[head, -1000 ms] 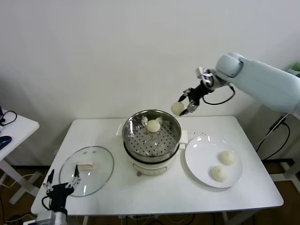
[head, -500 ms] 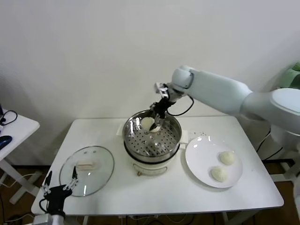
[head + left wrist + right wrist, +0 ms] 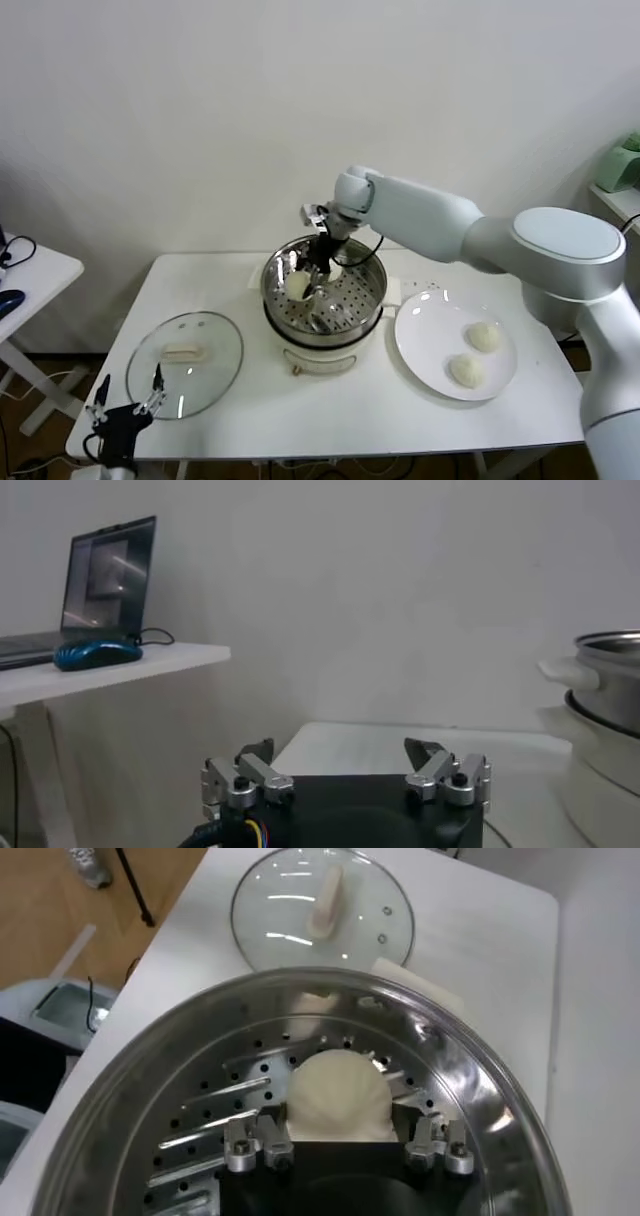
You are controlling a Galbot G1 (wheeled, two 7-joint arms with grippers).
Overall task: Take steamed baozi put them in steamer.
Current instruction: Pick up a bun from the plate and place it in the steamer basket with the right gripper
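At the lower left of the head view, the left gripper (image 3: 125,410) hangs idle off the table's near corner, fingers apart and holding nothing. Just beyond it a glass lid (image 3: 186,362) lies flat on the white table (image 3: 330,410). At the lower right sits a white plate (image 3: 430,345) with two baozi, one (image 3: 467,370) nearer and one (image 3: 485,336) just behind it.

In the middle stands the steamer (image 3: 323,300), a shiny pot with a holed floor. The right gripper (image 3: 307,277) is inside its rim now, clamped on a third baozi (image 3: 297,286) held low over the floor, toward the pot's left side. The right wrist view shows the bun (image 3: 338,1098) squeezed between the two fingers, with the holed floor all around it.

A second ago this bun was carried high in the air to the right of the pot; it has since swung in over the rim and come down. A fourth bun sat on the steamer floor then; it is now partly hidden, just right of the gripper's fingers.

So the carry looks done, and what seems left for this bun is the release; the two on the plate are yet to go.
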